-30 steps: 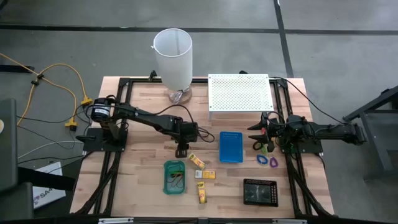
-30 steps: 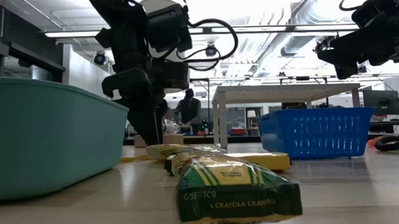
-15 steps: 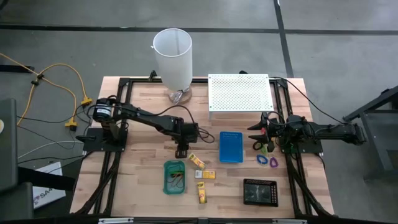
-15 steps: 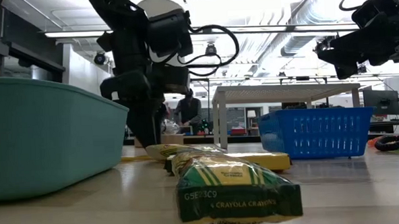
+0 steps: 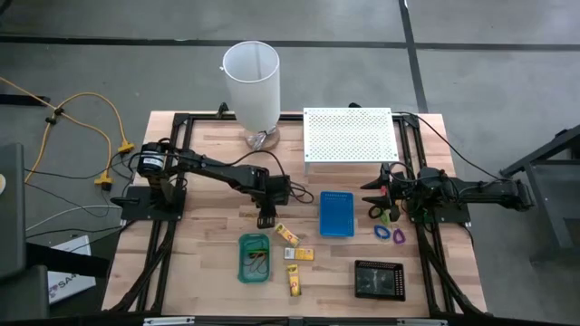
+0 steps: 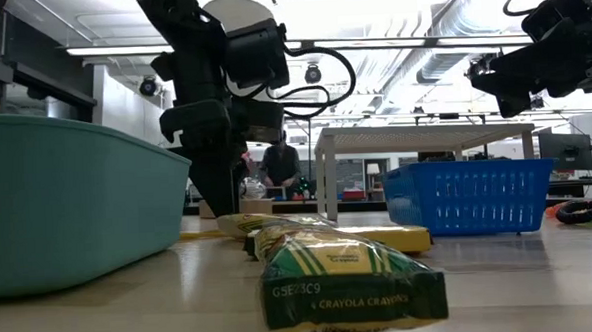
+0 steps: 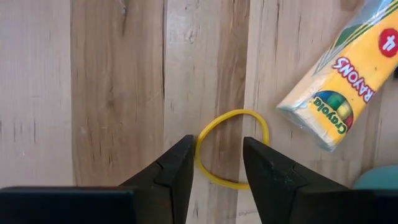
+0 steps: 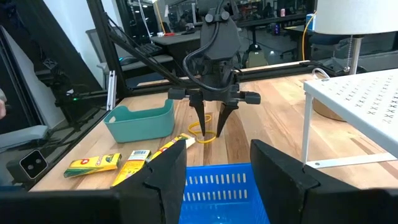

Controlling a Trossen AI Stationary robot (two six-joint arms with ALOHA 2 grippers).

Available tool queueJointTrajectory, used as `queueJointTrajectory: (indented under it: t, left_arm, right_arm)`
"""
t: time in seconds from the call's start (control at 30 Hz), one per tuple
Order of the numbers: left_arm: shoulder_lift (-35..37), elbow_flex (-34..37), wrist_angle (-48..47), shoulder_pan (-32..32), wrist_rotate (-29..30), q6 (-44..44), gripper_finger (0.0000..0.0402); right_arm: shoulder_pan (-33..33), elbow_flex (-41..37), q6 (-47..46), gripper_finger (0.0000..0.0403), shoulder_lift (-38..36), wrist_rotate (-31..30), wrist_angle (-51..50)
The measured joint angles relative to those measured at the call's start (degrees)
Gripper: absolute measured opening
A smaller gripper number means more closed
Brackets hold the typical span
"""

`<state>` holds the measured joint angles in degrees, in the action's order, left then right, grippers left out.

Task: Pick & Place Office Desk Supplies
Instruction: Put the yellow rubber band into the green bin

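A yellow rubber-band loop (image 7: 235, 112) lies flat on the wooden table, next to a yellow crayon packet (image 7: 339, 81). My left gripper (image 7: 217, 143) points down over the loop, open. One side of the loop lies between its fingertips, and I see no touch. From the right wrist view the same gripper (image 8: 211, 127) stands at the loop (image 8: 202, 135), beside the green tray (image 8: 140, 121). Two more packets (image 5: 300, 254) (image 5: 293, 279) lie near the front. Blue, purple and green clips (image 5: 391, 234) lie by my right gripper (image 5: 373, 187), which waits level and open at the table's right.
The green tray (image 5: 255, 258) holds some small items. A blue basket (image 5: 337, 214) stands mid-table and a black tray (image 5: 379, 279) at the front right. At the back stand a tall white cylinder (image 5: 253, 81) and a white perforated shelf (image 5: 349, 134).
My left gripper has rolled and tipped a little above the yellow rubber band, and it stays open. The band and the packets have kept their places.
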<state>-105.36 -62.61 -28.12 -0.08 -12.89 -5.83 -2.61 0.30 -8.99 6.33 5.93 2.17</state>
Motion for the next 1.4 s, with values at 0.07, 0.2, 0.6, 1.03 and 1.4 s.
queueJointTrajectory:
  t: [0.07,0.2,0.6,1.03,1.4]
  left_arm:
    - [-0.02,0.0,-0.1,0.0,-0.08,-0.06,0.0134]
    - [-0.06,0.0,-0.4,-0.11,-0.26,-1.46,0.0134]
    - [-0.13,0.11,-1.89,-2.83,2.8,-2.99,0.0133]
    - [-0.15,0.15,-3.26,-3.3,5.47,-3.37,0.0093]
    - [-0.15,0.15,-4.41,-3.85,5.75,-5.19,0.0091]
  right_arm:
    - [-0.01,0.0,0.0,0.0166,-0.02,0.0,0.0]
    - [-0.01,0.0,0.01,0.0166,-0.01,0.0,0.03]
    - [-0.02,0.01,0.0,0.0166,-0.01,0.0,0.07]
    - [0.0,0.02,0.0,0.0166,0.0,0.02,0.11]
    - [-0.02,0.0,0.0,0.0166,-0.01,0.02,0.14]
